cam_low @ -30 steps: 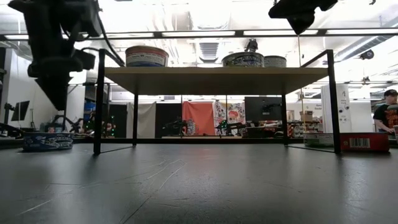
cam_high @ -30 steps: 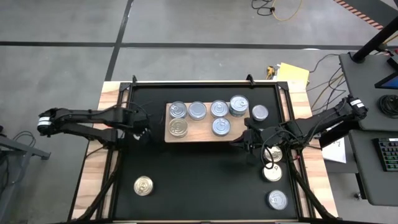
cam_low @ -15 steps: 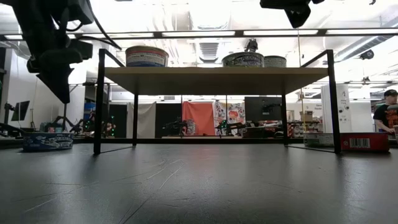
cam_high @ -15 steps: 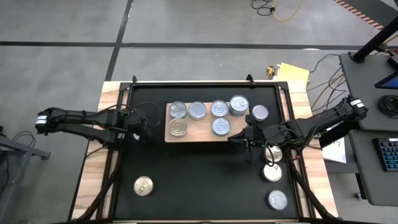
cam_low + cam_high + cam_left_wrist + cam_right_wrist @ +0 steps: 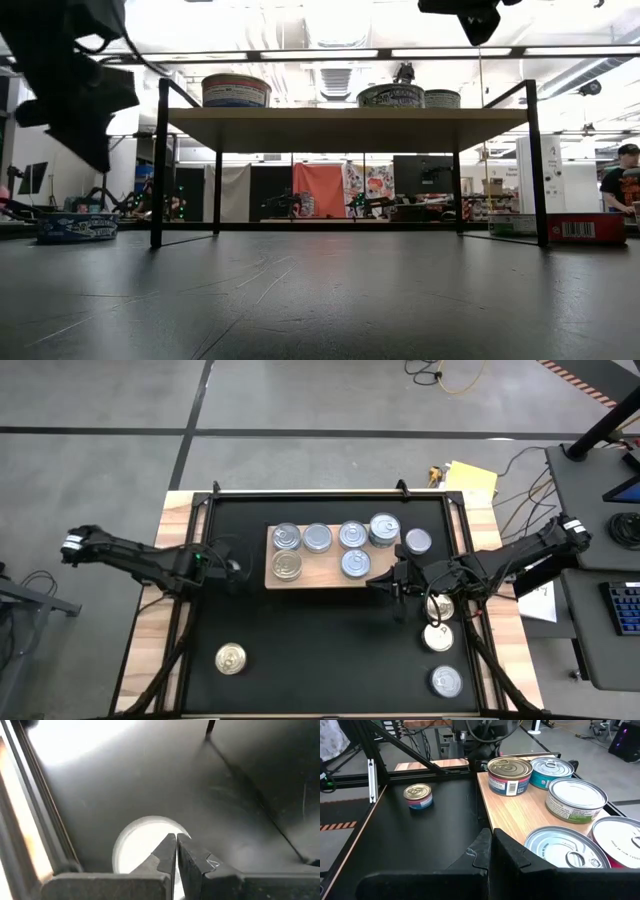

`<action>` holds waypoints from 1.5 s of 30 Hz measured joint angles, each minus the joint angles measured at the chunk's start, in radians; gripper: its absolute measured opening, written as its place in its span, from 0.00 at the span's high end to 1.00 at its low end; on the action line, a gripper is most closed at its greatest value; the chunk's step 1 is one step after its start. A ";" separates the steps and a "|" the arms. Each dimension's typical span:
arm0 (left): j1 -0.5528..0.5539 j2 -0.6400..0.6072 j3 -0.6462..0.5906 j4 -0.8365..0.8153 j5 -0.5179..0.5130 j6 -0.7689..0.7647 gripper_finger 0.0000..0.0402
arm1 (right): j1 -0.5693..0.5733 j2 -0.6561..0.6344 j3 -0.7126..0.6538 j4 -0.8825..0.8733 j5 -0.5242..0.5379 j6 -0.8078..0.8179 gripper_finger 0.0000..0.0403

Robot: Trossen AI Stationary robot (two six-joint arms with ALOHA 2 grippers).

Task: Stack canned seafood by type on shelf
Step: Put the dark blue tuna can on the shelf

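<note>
Left tool [image 5: 235, 568], pinched closed and empty, hangs left of the shelf [image 5: 320, 579]. To fetch the lone tin [image 5: 231, 658] at lower left, spread it first. Right tool [image 5: 378, 583], also closed and empty, waits at the shelf's right end.

Robotics lab: concrete floor [image 5: 100, 400], floor cables [image 5: 445, 375], monitors [image 5: 420, 172] behind the table.

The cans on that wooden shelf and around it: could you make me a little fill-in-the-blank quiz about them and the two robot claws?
1. Seen from above, the shelf carries ____ cans.
2. The gold-lidded can alone at the mat's near left stands on the black ____.
3. Both the left gripper and the right gripper have their fingers ____.
4. The right gripper hangs beside the shelf's ____ end.

Missing words: six; mat; shut; right
</note>
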State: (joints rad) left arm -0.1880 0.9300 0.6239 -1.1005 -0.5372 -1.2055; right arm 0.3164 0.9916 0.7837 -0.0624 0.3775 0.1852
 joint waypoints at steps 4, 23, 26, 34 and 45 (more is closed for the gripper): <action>-0.040 0.053 -0.021 0.000 0.045 -0.156 1.00 | 0.000 0.000 0.000 0.000 0.000 0.000 0.98; -0.110 0.269 -0.009 -0.002 0.135 -0.085 1.00 | 0.000 0.000 -0.002 0.001 0.021 0.024 0.98; -0.110 0.279 -0.009 -0.014 0.136 -0.076 1.00 | 0.000 0.000 -0.002 0.001 0.023 0.025 0.98; -0.110 0.343 -0.010 -0.014 0.162 -0.049 1.00 | 0.000 0.000 -0.002 0.001 0.025 0.042 0.98; -0.114 0.400 -0.002 -0.002 0.173 -0.041 1.00 | 0.000 0.000 -0.002 0.002 0.026 0.043 0.98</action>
State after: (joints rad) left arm -0.3016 1.3297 0.6216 -1.1028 -0.3637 -1.2463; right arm 0.3161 0.9913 0.7818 -0.0608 0.4038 0.2283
